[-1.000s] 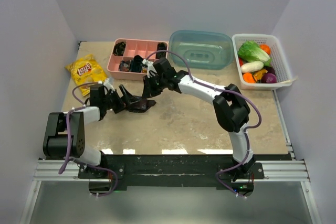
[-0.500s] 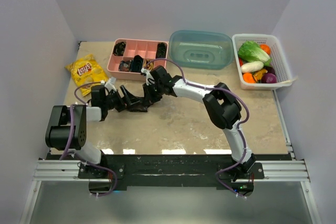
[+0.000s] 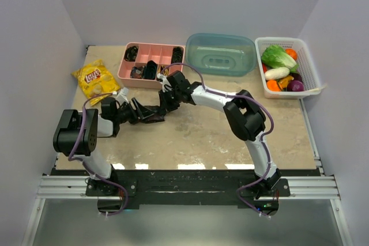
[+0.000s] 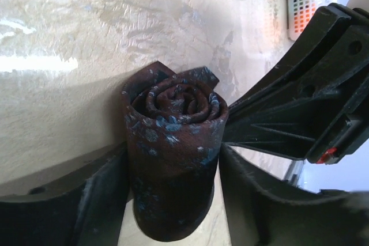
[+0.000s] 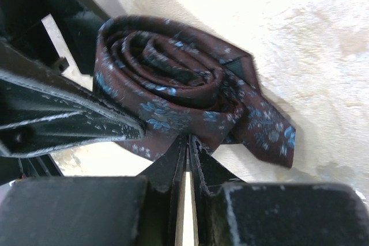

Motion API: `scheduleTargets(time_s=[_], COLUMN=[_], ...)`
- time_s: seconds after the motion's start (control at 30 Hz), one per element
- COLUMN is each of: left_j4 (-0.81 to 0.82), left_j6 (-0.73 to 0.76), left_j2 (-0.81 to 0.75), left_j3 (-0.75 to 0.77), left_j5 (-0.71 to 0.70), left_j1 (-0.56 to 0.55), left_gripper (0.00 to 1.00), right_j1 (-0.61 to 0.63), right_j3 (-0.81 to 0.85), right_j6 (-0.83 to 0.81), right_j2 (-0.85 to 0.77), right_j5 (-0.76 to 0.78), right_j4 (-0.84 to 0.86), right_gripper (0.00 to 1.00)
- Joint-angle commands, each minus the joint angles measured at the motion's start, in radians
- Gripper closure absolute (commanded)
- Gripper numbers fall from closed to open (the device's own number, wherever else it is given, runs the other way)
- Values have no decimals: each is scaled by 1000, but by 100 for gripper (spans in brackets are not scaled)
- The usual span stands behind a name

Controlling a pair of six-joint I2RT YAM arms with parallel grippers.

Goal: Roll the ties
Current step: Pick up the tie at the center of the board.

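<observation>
My right arm (image 3: 213,97) has moved lower. My left jaws are closing on the rolled tie (image 4: 176,159); my right jaws are clenched at its edge.

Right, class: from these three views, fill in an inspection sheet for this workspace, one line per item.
Surface: beige marbled tabletop, glare near the front edge.
Job's things: one tie, rolled into a dark coil, pointed end sticking out.
Clutter: chip bag, pink tray, teal container, white basket of vegetables, all toward the far side.
Grippers: left gripper closing on the tie's sides; right gripper shut, tips against the coil.
Cables: purple cables looping along both arms.
Surroundings: plain pale walls; metal rail at the near edge.
</observation>
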Motion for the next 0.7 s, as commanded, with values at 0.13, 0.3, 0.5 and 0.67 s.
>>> scheduleTargets(time_s=[0.13, 0.3, 0.5, 0.67], left_j4=[158, 202, 193, 111], left_j6=[-79, -101, -117, -114], left_j2=[47, 23, -63, -132], left_j3=[-32, -41, -14, 45], left_j5=[71, 76, 88, 120], left_j1=[-25, -23, -23, -23], left_gripper=[56, 59, 60, 60], right_j1=[-12, -38, -127, -150], right_j3=[41, 40, -20, 3], right_j6=[-1, 11, 37, -75], right_j2=[15, -31, -158, -221], right_j5=[-33, -75, -166, -175], right_j4=[28, 43, 118, 60], right_gripper=[91, 90, 48, 3])
